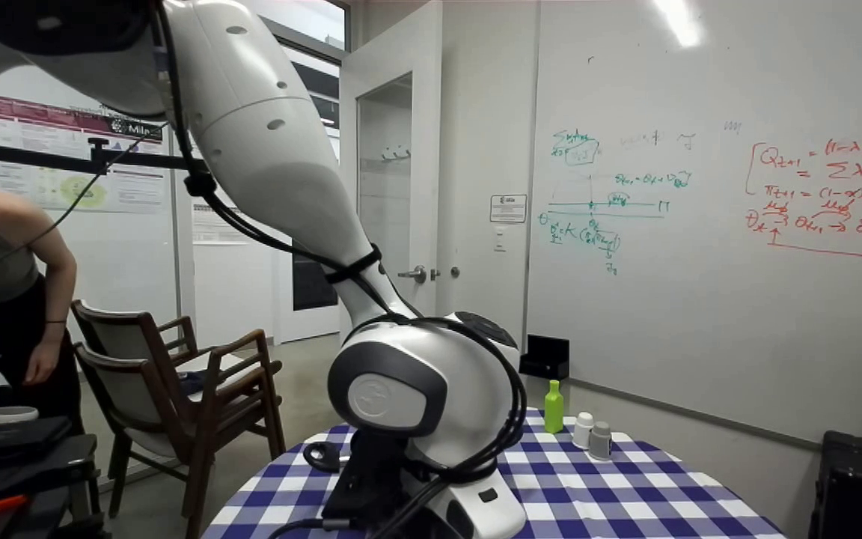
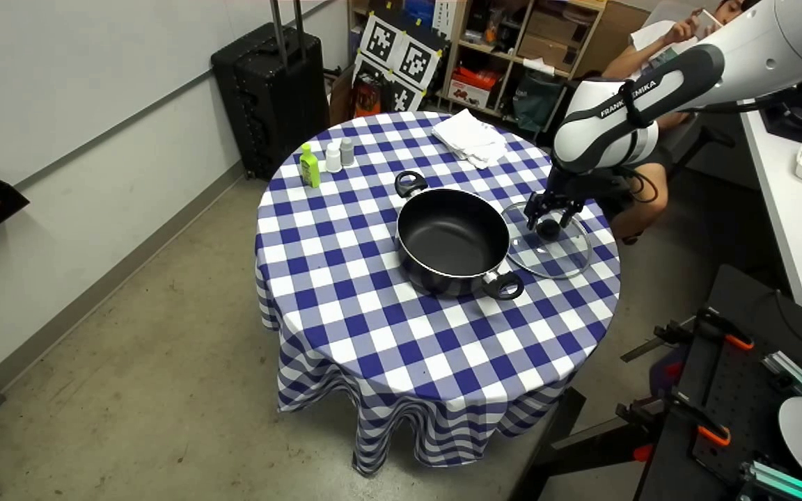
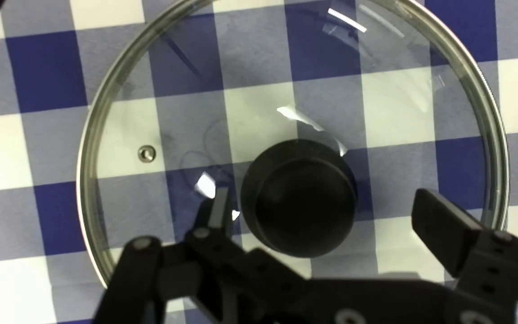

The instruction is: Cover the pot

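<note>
The wide black pot (image 2: 452,240) stands uncovered on the table in an exterior view, with a black handle at each end. A round glass lid (image 2: 560,261) with a metal rim and a black knob (image 2: 548,230) lies on the tablecloth close beside it; I cannot tell if they touch. My gripper (image 2: 548,216) is over the lid, pointing down. In the wrist view the lid (image 3: 187,121) fills the middle, and my gripper (image 3: 322,195) is open with its fingers on either side of the knob (image 3: 301,207). The left finger is nearer the knob; a wide gap shows on the right.
A green bottle (image 2: 310,167), a white shaker (image 2: 333,158) and a grey shaker (image 2: 347,152) stand near the table's edge; the bottle also shows in an exterior view (image 1: 554,408). A folded white cloth (image 2: 470,138) lies on the checkered table (image 2: 401,341). A person sits behind the arm.
</note>
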You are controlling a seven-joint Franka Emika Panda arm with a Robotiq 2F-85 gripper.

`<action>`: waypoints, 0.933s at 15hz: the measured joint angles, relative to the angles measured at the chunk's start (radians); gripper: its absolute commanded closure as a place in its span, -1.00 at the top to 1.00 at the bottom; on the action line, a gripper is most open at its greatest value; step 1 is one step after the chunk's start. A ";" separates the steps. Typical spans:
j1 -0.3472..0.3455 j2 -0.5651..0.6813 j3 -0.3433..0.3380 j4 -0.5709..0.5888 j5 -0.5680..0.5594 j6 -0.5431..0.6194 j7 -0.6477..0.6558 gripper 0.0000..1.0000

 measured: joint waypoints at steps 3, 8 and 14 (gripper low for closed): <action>0.000 0.012 -0.001 0.007 0.000 -0.007 0.000 1.00; 0.001 0.019 -0.006 0.019 0.000 -0.006 0.009 1.00; 0.011 0.019 -0.023 0.026 -0.001 -0.004 0.032 0.46</action>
